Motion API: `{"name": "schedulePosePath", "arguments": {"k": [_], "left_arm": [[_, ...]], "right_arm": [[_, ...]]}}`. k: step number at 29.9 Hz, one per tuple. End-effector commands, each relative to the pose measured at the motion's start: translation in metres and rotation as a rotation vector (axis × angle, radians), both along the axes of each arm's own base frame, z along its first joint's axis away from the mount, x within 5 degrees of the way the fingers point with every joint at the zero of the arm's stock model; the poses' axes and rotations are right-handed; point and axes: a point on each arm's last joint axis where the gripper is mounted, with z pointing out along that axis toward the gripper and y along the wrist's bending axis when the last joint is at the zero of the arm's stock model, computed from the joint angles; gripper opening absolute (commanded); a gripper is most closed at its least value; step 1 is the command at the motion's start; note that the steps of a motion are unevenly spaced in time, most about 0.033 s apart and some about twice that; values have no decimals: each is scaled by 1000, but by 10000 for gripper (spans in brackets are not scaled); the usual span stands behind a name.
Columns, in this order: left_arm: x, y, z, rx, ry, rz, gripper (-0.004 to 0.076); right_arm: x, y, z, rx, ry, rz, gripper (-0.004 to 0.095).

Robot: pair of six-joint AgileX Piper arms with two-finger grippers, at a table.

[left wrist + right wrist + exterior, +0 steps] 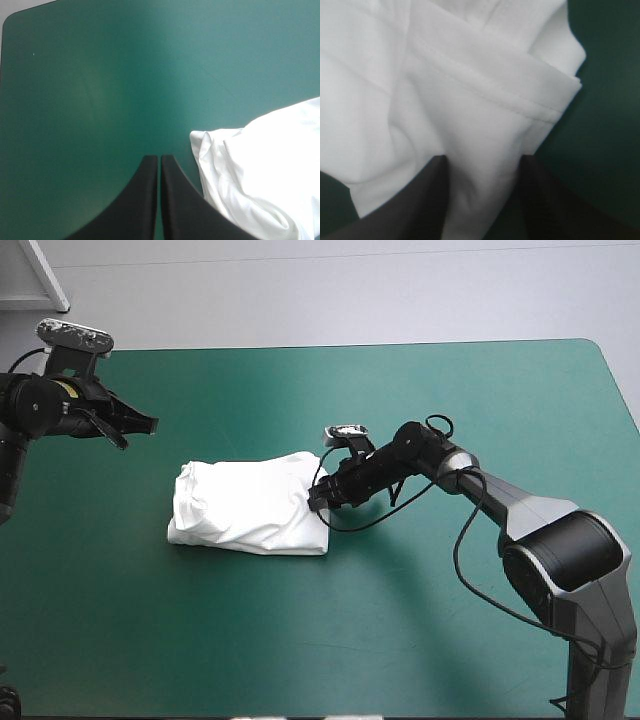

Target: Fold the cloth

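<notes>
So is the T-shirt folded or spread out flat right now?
Folded. The T-shirt lies as a compact bundle on the teal-green cover; the right wrist view shows stacked hemmed layers.

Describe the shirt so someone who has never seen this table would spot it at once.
On the teal-green table, look a little left of centre. The T-shirt lies there as a folded bundle, with the right gripper at its right edge. Unlike the black arms nearby, it is white and creased.
</notes>
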Motion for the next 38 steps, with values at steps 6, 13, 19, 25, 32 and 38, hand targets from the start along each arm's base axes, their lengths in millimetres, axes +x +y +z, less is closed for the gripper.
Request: {"name": "schedulePosePath", "arguments": {"k": [6, 13, 19, 25, 32, 38], "left_arm": [[-7, -1, 19, -18, -116, -6, 19], [-7, -2, 19, -34, -115, -13, 19], [-8, -5, 18, -44, -101, -48, 19], [-8, -7, 18, -50, -103, -66, 19], [-8, -8, 19, -67, -104, -73, 19], [-11, -8, 23, -68, -133, -73, 19]], "right_arm": [[0, -5, 41, 15, -91, 70, -13], [8, -92, 86, -332, -207, -67, -14], [5, -234, 109, -519, -119, -395, -14], [-17, -320, 113, -553, -12, -596, -13], [-20, -334, 113, -567, -9, -641, 5], [-20, -332, 118, -541, -12, -660, 603]]}}
